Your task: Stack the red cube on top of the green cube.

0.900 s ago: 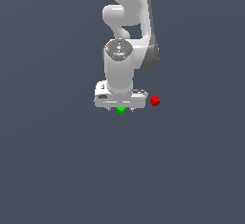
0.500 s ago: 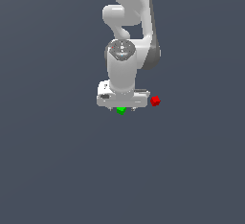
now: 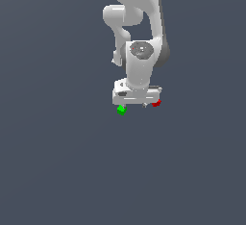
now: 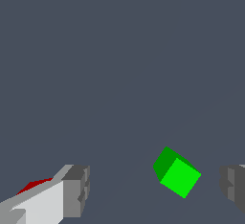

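The green cube (image 3: 121, 109) lies on the grey floor, just below the end of my white gripper (image 3: 138, 104) on the exterior view's left. The red cube (image 3: 156, 103) lies at the gripper's other end and the hand partly hides it. In the wrist view my gripper (image 4: 155, 187) is open and holds nothing. The green cube (image 4: 176, 172) shows between the two fingers, nearer the dark one. The red cube (image 4: 33, 185) peeks out on the outer side of the light finger (image 4: 72, 192). I cannot tell how high the fingers are above the cubes.
The floor (image 3: 57, 161) is a plain dark grey surface. The white arm (image 3: 139, 22) rises behind the gripper. No other objects show.
The gripper has shifted toward the exterior view's right. It now uncovers more of the green cube and covers part of the red cube. Neither cube has moved.
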Controlling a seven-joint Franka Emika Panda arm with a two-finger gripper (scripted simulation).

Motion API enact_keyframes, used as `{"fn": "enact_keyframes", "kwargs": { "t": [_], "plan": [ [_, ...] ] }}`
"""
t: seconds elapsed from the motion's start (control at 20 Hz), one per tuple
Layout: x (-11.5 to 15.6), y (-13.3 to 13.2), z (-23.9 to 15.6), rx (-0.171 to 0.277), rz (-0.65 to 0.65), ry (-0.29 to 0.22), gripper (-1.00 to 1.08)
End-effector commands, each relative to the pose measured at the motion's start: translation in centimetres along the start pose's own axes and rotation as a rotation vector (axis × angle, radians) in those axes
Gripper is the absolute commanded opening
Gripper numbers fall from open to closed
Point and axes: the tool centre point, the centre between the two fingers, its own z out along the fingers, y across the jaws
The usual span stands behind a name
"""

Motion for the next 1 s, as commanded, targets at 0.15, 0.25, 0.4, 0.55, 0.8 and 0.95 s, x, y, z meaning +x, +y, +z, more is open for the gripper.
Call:
{"fn": "enact_keyframes", "kwargs": {
  "t": [0.15, 0.25, 0.4, 0.55, 0.8, 0.95],
  "plan": [
    [-3.6, -5.5, 2.3, 0.0, -0.074, 0.011, 1.0],
    [-4.9, -7.5, 3.1, 0.0, -0.099, 0.015, 1.0],
    [-6.8, -10.0, 4.3, 0.0, -0.134, 0.02, 1.0],
    [-8.4, -12.1, 5.3, 0.0, -0.163, 0.024, 1.0],
    [-10.2, -14.4, 6.4, -0.001, -0.195, 0.029, 1.0],
    [-10.6, -15.0, 6.7, -0.002, -0.203, 0.03, 1.0]
  ]
}}
